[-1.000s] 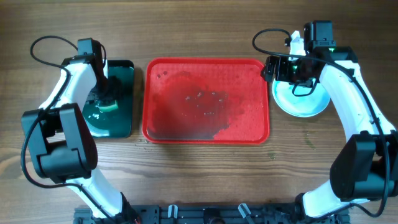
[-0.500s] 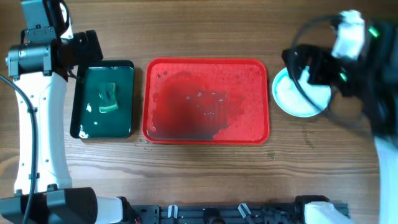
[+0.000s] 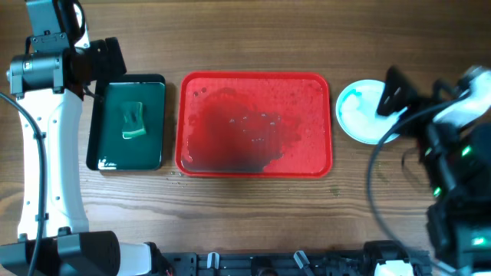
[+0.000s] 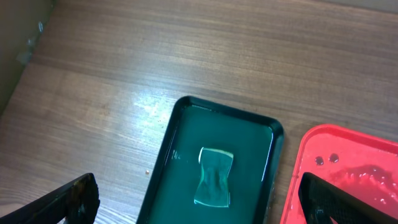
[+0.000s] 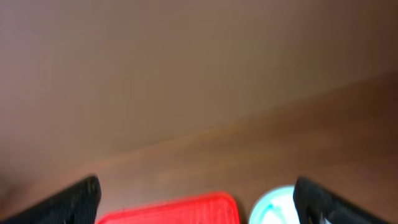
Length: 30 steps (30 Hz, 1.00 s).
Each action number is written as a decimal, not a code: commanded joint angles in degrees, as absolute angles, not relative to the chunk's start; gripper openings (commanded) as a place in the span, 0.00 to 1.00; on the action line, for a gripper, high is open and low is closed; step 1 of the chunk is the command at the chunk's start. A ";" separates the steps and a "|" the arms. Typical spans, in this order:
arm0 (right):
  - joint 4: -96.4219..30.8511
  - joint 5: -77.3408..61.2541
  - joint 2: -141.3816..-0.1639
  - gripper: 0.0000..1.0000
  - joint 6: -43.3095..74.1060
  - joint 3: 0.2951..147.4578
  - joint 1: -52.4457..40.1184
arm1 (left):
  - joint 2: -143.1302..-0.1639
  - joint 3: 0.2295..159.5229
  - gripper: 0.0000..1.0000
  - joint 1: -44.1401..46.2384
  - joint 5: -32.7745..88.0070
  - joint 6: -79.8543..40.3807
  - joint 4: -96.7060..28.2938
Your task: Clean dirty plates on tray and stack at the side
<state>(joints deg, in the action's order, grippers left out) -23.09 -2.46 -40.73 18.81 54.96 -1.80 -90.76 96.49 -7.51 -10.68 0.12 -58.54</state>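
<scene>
Overhead view of a wooden table [image 3: 253,207] with two robot arms. A second ago the left gripper [image 4: 199,190] was down on the sponge [image 3: 134,121] in the green tray [image 3: 153,146]; it has since lifted away, and the left arm [image 3: 46,153] now stands tall along the left edge. The right arm [image 3: 460,161], which was reaching over the plates [image 3: 359,115], has pulled back toward the near right corner and is blurred with motion.

The plates sit on the table just right of the red tray [image 3: 255,165], off it. The red tray holds no plates, only a dark wet patch.

The wrist views show what the overhead does not: the left gripper's fingers are spread wide, high above the green tray and holding nothing. The right gripper [image 5: 198,183] is also spread wide and empty, in a blurred picture with the red tray's end and a plate's edge low in the frame.

Count: one red tray, one green tray, one sponge, two arms. The plates look like a single round white shape with an aqua rim, so their number cannot be told
</scene>
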 commanded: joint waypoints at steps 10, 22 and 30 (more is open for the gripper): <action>-3.44 -9.06 -4.54 1.00 12.05 6.66 -1.98 | -90.91 96.44 1.00 -7.35 -10.98 -0.43 -58.35; 0.67 -8.62 -0.16 1.00 12.01 0.30 -2.04 | -90.91 96.44 1.00 -7.35 -10.98 -0.45 -58.35; 0.67 -8.62 -1.02 1.00 12.01 0.30 -2.04 | -90.91 96.44 1.00 -7.35 -10.98 -0.45 -58.35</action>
